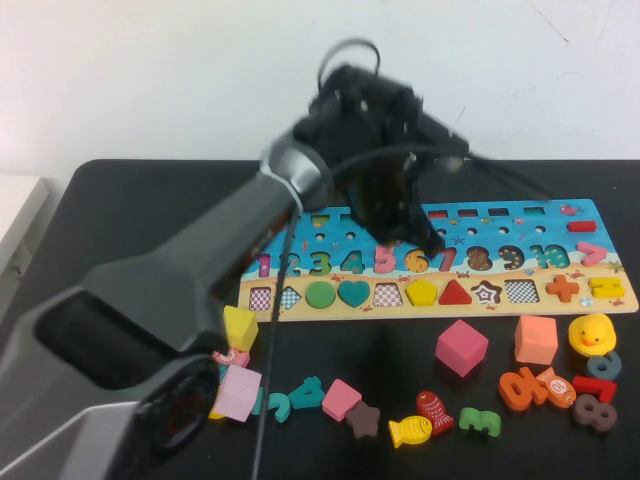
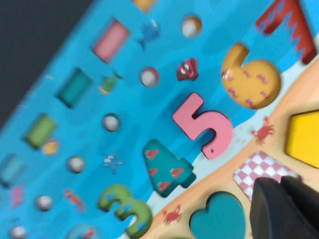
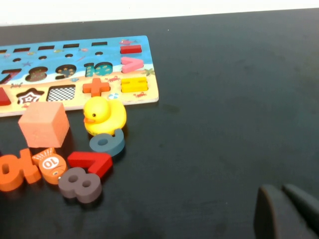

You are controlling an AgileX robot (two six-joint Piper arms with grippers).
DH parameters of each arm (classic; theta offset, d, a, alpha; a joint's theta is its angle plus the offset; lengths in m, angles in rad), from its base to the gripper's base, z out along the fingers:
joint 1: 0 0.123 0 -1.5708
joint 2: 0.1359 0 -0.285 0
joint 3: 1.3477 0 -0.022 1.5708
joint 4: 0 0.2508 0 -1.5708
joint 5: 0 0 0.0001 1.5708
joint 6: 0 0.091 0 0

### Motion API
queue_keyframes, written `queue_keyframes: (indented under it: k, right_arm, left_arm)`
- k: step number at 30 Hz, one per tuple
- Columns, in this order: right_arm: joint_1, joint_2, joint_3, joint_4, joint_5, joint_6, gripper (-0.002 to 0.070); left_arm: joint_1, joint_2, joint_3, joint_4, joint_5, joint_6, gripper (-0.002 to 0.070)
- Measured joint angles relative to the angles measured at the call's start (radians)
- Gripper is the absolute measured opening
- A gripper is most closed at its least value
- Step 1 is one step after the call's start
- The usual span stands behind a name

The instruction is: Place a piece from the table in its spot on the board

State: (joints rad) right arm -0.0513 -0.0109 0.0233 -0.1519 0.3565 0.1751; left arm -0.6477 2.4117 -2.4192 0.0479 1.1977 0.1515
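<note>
Left hand [image 1: 425,240] above flat yellow pentagon [image 1: 421,292]

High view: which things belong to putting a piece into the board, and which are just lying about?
Job: yellow pentagon piece, seated in its board slot; board; table; left tool, above the board's number row.
Lying about: duck, pink cube, yellow fish; right tool, over bare table beyond the board's right end.

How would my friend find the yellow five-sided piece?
Look along the long blue board's sandy strip, near the left claw; the right claw hangs over bare table. The piece sits between a checkered slot and a red triangle. Five corners set it apart from the yellow equals sign.
</note>
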Motion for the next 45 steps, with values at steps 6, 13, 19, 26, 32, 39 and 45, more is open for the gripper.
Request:
queue_keyframes:
  k: [6, 13, 19, 26, 32, 39, 45]
  right_arm:
    - [0.000, 0.000, 0.000, 0.000, 0.000, 0.000, 0.0018]
    - [0.000, 0.000, 0.000, 0.000, 0.000, 0.000, 0.0019]
    - [0.000, 0.000, 0.000, 0.000, 0.000, 0.000, 0.0019]
    - [0.000, 0.000, 0.000, 0.000, 0.000, 0.000, 0.0019]
    - [0.000, 0.000, 0.000, 0.000, 0.000, 0.000, 0.0019]
    - [0.000, 0.000, 0.000, 0.000, 0.000, 0.000, 0.0019]
    - [0.000, 0.000, 0.000, 0.000, 0.000, 0.000, 0.0019]
  left_arm:
    - [0.000, -0.160, 0.079, -0.013, 0.006, 0.051, 0.0000]
    - [0.000, -0.386, 0.317, -0.055, -0.093, 0.078, 0.0000]
    - [0.000, -0.611, 0.558, -0.033, -0.168, 0.050, 0.0000]
    - [0.000, -0.734, 0.605, 0.066, -0.001, 0.016, 0.0000]
    - [0.015, -0.845, 0.605, 0.095, 0.050, 0.001, 0.0000]
    - [0.031, -0.961, 0.816, 0.135, -0.059, -0.039, 0.0000]
    - [0.059, -1.261, 1.349, 0.233, -0.658, -0.171, 0.0000]
